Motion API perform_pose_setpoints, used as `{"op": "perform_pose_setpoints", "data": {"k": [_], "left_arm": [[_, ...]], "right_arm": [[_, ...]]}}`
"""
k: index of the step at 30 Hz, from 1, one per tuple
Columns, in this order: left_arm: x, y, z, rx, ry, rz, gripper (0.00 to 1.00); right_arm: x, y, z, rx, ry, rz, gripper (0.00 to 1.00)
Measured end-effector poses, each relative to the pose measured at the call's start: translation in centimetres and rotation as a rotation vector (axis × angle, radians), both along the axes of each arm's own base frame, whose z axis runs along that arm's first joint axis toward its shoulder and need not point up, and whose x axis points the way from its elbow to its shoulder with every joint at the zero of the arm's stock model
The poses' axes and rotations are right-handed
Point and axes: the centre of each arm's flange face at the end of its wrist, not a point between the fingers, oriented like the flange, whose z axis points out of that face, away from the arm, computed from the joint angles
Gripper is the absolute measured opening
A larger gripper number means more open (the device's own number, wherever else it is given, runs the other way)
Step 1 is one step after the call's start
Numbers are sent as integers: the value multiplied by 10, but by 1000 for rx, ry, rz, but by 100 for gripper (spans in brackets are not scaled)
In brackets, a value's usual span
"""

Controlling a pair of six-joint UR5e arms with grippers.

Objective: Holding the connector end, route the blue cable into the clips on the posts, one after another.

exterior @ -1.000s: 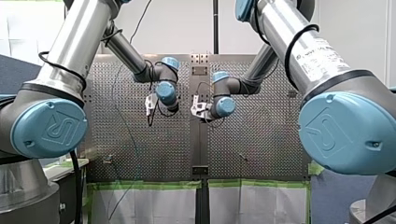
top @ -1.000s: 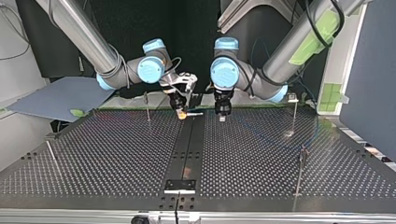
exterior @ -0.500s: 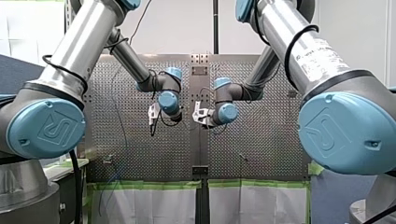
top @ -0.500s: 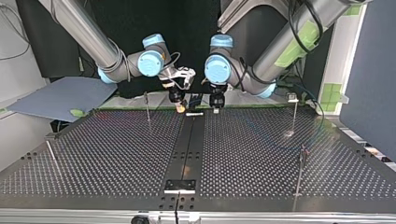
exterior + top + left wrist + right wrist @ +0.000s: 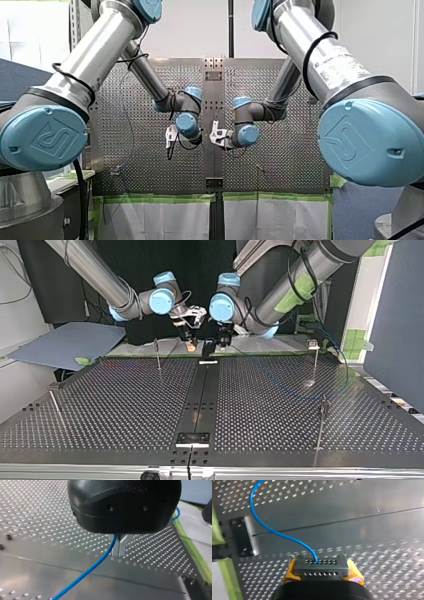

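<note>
In the right wrist view my right gripper is shut on a dark connector block held between yellow pads. The blue cable leaves the block and curves away over the perforated table. In the left wrist view my left gripper has its metal fingers shut on the blue cable, which trails off below them. The two grippers hang close together over the table's centre strip, my left gripper beside my right gripper. Seen across the table, my right gripper and my left gripper are at the far edge.
Thin posts stand on the table in the top view: one at the far left, one at the far right, one at the near right, and one leaning at the near left. A black strip runs down the middle. A grey sheet lies beyond the left corner.
Both grippers have moved together towards the top view's far edge, downwards in the front view. My left gripper has closed in on the centre strip. Both grips are unchanged.
</note>
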Motion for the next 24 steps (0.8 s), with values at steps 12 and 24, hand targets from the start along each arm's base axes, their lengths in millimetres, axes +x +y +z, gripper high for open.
{"op": "perform_pose_setpoints", "data": {"k": [12,24], "left_arm": [[-3,-13,-19,-12,-43,18,0],[-16,-33,-77,-18,-45,-2,0]], "right_arm": [[-11,1,-42,26,33,-22,0],[-31,1,-59,12,27,-57,0]]}}
